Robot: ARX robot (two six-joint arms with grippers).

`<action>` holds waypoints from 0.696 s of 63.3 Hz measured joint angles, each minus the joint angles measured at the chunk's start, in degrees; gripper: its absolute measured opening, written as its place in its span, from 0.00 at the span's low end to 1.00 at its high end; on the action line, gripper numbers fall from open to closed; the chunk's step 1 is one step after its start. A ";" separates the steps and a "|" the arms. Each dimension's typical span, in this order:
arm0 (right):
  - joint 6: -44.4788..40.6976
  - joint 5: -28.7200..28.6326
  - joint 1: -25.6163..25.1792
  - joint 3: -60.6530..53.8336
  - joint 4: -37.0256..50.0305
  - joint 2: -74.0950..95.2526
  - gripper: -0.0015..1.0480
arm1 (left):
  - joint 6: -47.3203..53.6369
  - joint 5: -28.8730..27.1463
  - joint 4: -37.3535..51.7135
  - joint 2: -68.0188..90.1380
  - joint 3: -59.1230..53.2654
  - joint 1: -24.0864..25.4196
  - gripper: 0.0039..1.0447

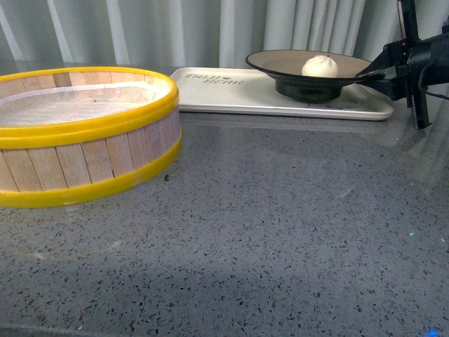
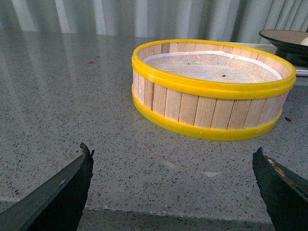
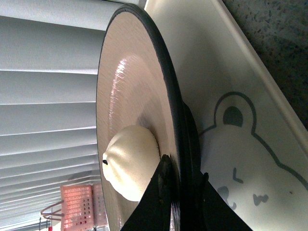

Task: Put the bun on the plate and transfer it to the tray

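1. Bun sits on plate, just ahead of right gripper, so that step's done.
2. Right gripper clamped on plate rim; plate foot looks down on tray (contact unclear).
3. Left: release, back off.
4. Left gripper spread apart, idle.

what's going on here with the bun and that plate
The right gripper is clamped on the rim of the plate, which carries the bun and sits with its foot on the tray at the back of the table. The left gripper is open and holds nothing, facing the steamer basket, which has no bun in it. The transfer looks nearly finished; only the release seems left.
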 joint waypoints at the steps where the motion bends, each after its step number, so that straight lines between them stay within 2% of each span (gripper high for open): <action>1: -0.02 0.11 0.02 -0.13 -0.04 -0.11 0.03 | 0.00 0.00 0.00 0.00 0.00 0.00 0.94; 21: -0.61 1.51 0.24 -4.22 0.00 -2.91 0.03 | 0.00 0.00 0.00 0.00 0.00 0.00 0.94; 24: -0.59 1.55 0.24 -4.76 0.15 -3.26 0.08 | 0.00 0.00 0.00 0.00 0.00 0.00 0.94; 35: 0.07 2.54 -0.79 -6.34 0.24 -4.44 0.46 | 0.00 0.00 0.00 0.00 0.00 0.00 0.94; 44: 0.02 3.45 -1.95 -6.71 0.39 -4.98 0.66 | 0.00 0.00 0.00 0.00 0.00 0.00 0.94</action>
